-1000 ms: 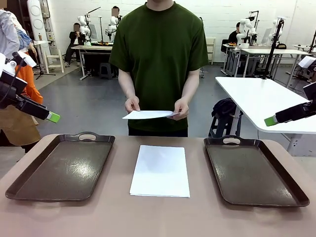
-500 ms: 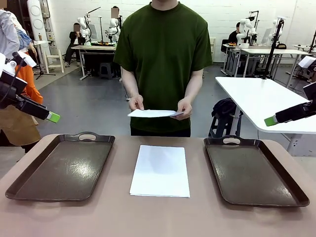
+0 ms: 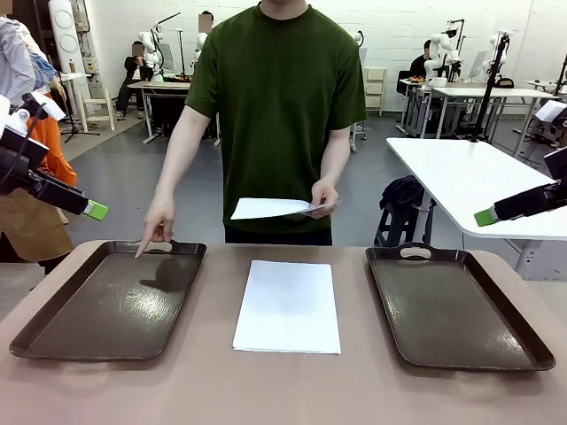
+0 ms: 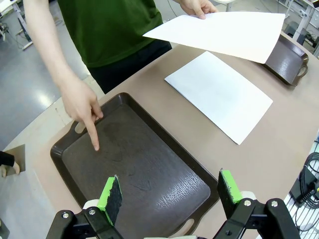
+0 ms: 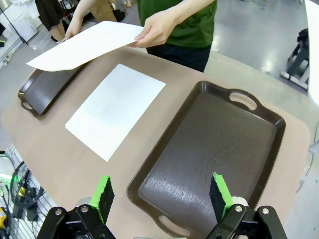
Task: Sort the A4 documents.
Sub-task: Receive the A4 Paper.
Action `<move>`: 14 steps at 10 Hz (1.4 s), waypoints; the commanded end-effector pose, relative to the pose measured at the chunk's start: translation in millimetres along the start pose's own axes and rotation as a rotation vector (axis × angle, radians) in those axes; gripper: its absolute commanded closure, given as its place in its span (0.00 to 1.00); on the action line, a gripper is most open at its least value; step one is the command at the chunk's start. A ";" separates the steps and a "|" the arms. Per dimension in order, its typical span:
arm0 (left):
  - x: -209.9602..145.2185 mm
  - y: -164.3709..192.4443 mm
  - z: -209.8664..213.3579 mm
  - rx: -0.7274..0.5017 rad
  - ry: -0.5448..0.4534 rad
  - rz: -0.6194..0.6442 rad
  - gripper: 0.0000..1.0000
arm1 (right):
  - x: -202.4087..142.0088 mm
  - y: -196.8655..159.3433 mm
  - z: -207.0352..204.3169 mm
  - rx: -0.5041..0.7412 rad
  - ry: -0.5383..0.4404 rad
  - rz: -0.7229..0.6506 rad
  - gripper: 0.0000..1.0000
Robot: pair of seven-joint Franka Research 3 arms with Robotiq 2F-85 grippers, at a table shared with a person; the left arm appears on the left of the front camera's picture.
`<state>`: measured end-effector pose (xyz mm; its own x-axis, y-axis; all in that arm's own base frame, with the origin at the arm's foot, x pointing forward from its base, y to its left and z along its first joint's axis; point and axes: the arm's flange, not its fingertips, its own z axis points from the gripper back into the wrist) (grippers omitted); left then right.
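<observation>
Now, person's hand [image 3: 158, 221] pointing into left tray [image 3: 53, 332], other hand [image 3: 324, 195] gripping an A4 sheet [image 3: 266, 209] (another sheet [image 3: 288, 305] flat on table [image 3: 283, 390]), left gripper [image 4: 169, 180] and right gripper [image 5: 160, 181] gaping, empty.

Trays [image 3: 115, 301]: dark brown, plastic-looking, pebbled w/ faint sheen. Sheets [image 3: 287, 305]: thin matt white paper. Table [image 3: 283, 390]: smooth matt tan. My pads [image 4: 110, 198]: matt green, rubbery-looking. Shirt [image 3: 283, 106]: matt green cloth.
</observation>
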<state>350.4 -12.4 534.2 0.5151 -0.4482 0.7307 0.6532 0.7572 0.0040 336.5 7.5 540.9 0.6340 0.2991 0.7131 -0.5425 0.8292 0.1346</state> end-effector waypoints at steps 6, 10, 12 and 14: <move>0.3 -0.2 0.6 -0.004 -0.005 -0.006 0.00 | 1.4 -0.3 -1.1 0.013 -0.016 0.003 0.00; 5.4 0.1 -5.1 -0.029 0.002 0.003 0.00 | 1.4 -0.3 -1.1 0.013 -0.016 0.003 0.00; 15.2 5.1 -16.7 -0.127 0.005 0.160 0.00 | 1.4 -0.3 -1.1 0.013 -0.016 0.003 0.00; 31.9 9.8 -33.5 -0.225 -0.017 0.255 0.00 | 1.4 -0.3 -1.1 0.013 -0.016 0.003 0.00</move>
<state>372.0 -31.9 530.3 0.6312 -0.3101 0.7110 0.6303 0.7393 -0.2371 336.4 7.6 541.1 0.6335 0.2995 0.7134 -0.5426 0.8293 0.1337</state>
